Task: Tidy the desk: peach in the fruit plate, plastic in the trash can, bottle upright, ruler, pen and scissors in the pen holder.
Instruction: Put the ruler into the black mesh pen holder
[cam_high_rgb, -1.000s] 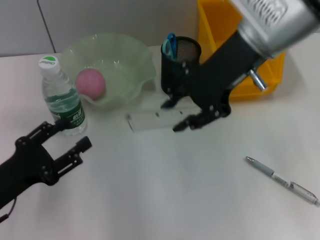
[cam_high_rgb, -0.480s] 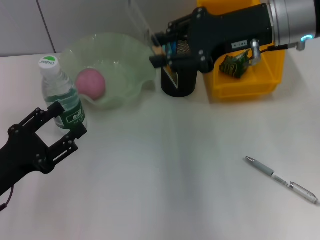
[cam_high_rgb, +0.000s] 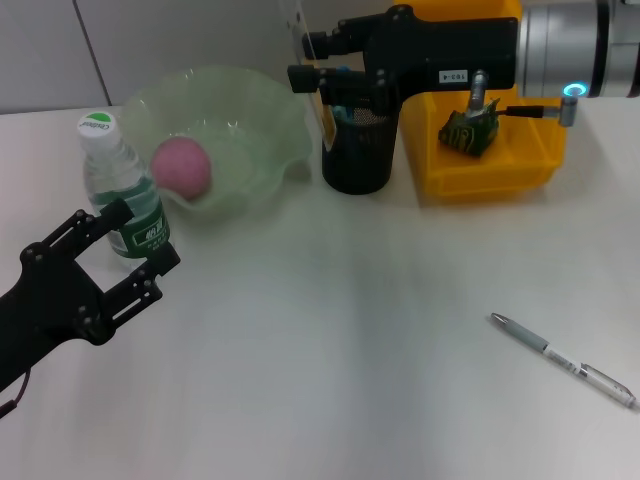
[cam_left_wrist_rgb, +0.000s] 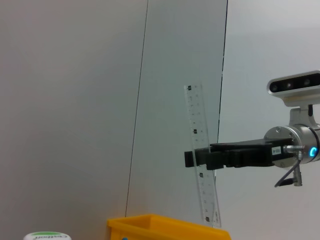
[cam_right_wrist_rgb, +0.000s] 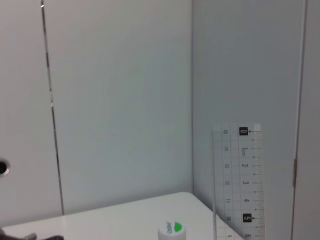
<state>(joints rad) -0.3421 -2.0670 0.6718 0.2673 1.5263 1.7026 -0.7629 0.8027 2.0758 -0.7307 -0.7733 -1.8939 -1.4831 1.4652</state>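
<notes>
Right pincer (cam_left_wrist_rgb: 196, 158) gripping clear ruler (cam_left_wrist_rgb: 201, 175) nearly upright, left of yellow bin (cam_left_wrist_rgb: 165, 228), perhaps bottle cap (cam_left_wrist_rgb: 47, 235) below

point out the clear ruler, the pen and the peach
clear plastic ruler (cam_left_wrist_rgb: 201, 200), left wrist view, lower blade
silver pen (cam_high_rgb: 562, 361), head view, mid barrel
pink round peach (cam_high_rgb: 181, 165), head view, middle of fruit

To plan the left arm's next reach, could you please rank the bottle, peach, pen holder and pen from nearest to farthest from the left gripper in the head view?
1. Bottle, beside the left gripper.
2. Peach, in the plate behind it.
3. Pen holder, far centre.
4. Pen, on the right.
</notes>
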